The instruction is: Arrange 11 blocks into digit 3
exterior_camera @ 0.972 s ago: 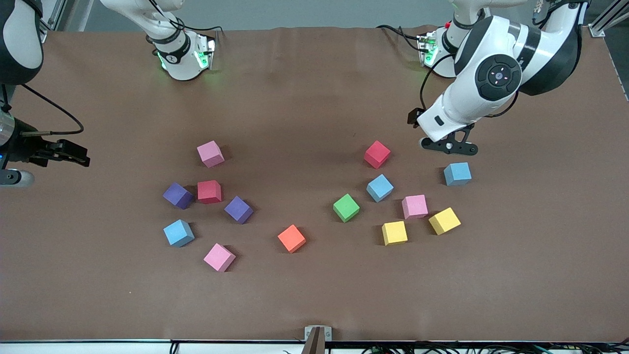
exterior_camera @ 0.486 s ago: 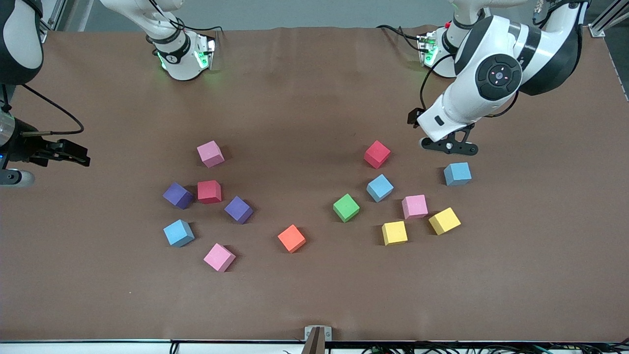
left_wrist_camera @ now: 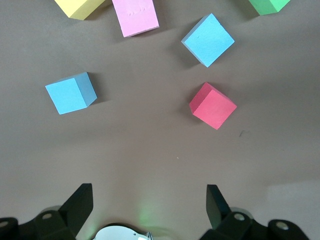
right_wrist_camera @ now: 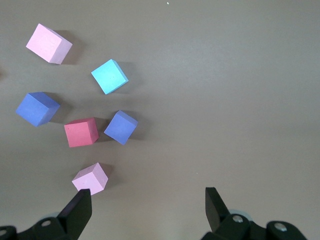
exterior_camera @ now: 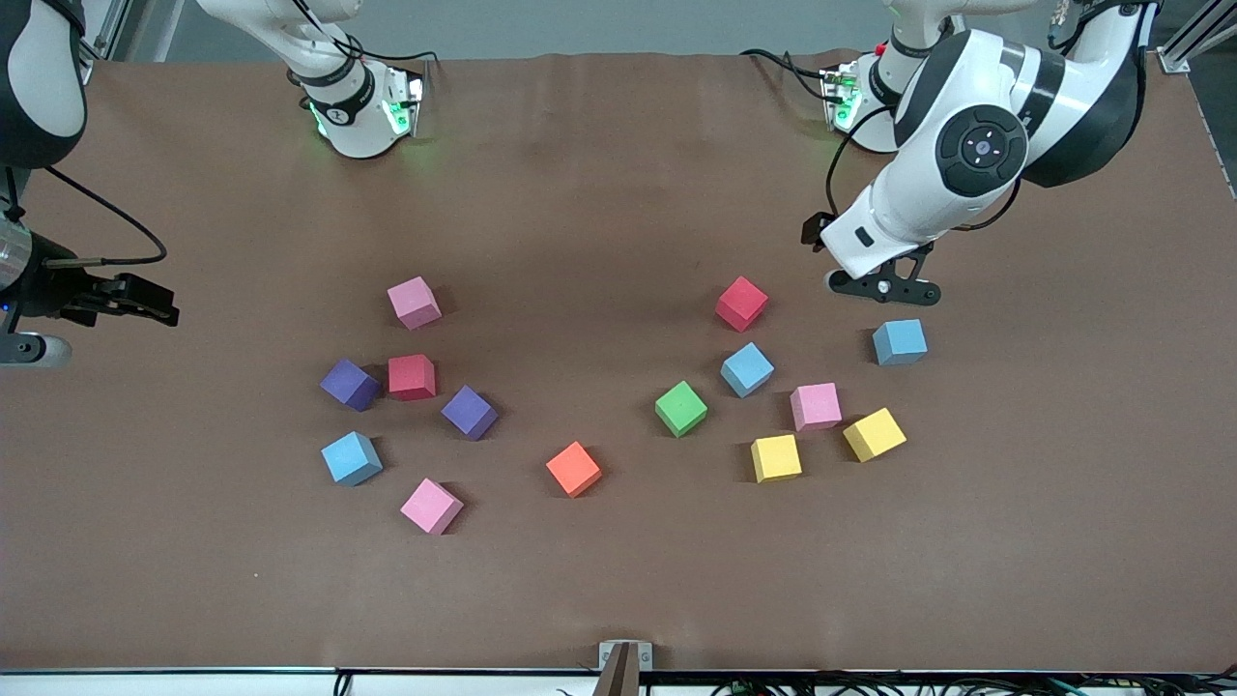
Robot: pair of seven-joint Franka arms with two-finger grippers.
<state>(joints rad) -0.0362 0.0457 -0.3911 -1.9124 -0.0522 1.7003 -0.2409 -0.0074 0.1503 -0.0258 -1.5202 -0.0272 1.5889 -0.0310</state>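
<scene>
Blocks scattered loose on brown table.

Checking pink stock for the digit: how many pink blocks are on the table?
3: one farthest from the camera, above the red block; one nearest; one beside the yellow blocks. None seem hidden.

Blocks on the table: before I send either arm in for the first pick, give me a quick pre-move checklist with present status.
1. Left end effector open, empty, over bare table beside the light blue block: ok.
2. Right end effector open, empty, at the right arm's end of the table: ok.
3. At least eleven blocks available: ok, fourteen lie scattered.
4. Room around the red block for the fingers: ok.
5. Purple block and its red neighbour apart: not ok, nearly touching.
6. Digit 3 started: not ok.
</scene>
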